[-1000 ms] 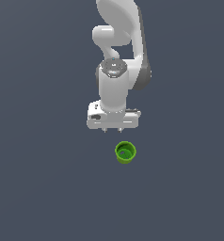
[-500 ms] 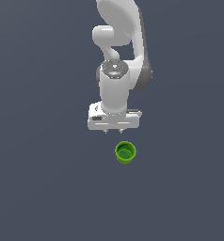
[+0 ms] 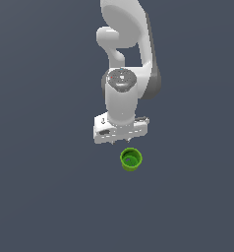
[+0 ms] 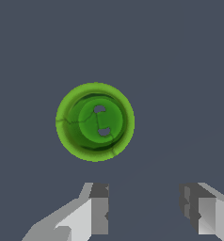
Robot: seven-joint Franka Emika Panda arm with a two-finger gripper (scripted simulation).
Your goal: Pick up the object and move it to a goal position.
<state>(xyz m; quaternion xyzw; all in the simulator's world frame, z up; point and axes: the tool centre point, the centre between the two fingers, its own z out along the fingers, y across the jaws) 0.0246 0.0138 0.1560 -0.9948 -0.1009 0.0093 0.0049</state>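
The object is a small bright green round cup (image 3: pixel 131 159) standing upright on the dark grey floor, its hollow facing up. In the wrist view the cup (image 4: pixel 95 122) shows from above, apart from both fingers. My white gripper (image 3: pixel 120 141) hangs just above and behind the cup, slightly toward the exterior view's left. Its two fingertips (image 4: pixel 99 207) are spread with a bare gap between them, so my gripper (image 4: pixel 144 209) is open and holds nothing.
The white arm (image 3: pixel 126 44) rises behind the gripper. A flat dark grey floor (image 3: pixel 40 197) lies all around, with no other object showing.
The gripper has sunk slightly toward the cup. The cup has not moved.
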